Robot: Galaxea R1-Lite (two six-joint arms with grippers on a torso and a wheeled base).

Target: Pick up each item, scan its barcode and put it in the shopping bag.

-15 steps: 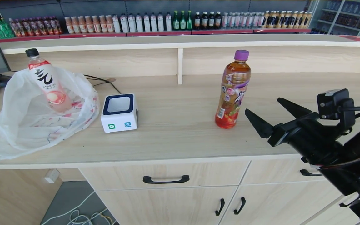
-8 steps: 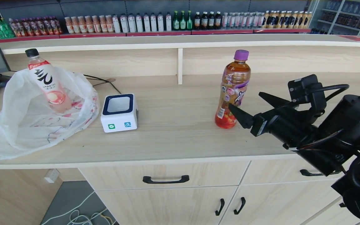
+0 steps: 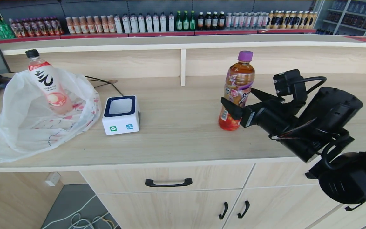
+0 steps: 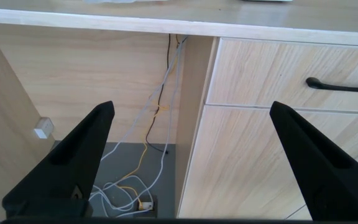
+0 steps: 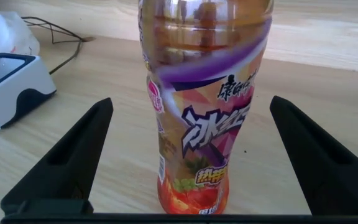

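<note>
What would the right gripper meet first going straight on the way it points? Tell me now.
The purple-capped bottle: it stands directly ahead of the right gripper, centred between its open jaws. Depth to it is unclear.

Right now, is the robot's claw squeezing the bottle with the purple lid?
No, the right gripper is open, and a gap shows between each jaw and the bottle.

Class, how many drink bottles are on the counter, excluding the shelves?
2: a black-capped bottle in the shopping bag; a purple-capped bottle upright between the fingers of the right gripper.
</note>
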